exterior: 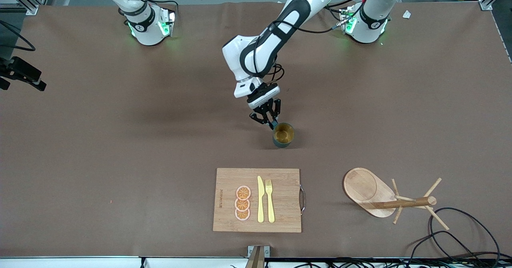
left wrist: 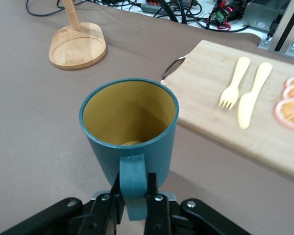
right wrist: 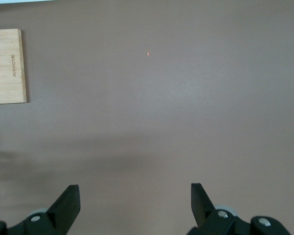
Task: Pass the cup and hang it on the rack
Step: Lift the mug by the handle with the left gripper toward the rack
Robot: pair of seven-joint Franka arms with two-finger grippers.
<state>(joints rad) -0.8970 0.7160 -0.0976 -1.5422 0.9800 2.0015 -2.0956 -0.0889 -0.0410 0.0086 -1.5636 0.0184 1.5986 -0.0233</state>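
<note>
While the cutting board (exterior: 257, 200) is lying nearest the front camera with orange slices (exterior: 243, 203), a knife (exterior: 260, 199) and a fork (exterior: 270, 200) on it, the rack (exterior: 390, 199) is standing beside it toward the left arm's end of the tabletop (exterior: 120, 160). Farther from the camera than the board, the cup (exterior: 283, 135) is held up above the tabletop, and the left gripper (left wrist: 135, 204) is pinching its handle between closed fingers. At the left edge of the front view, the right gripper (right wrist: 135, 204) is hanging with its fingers spread over bare tabletop.
</note>
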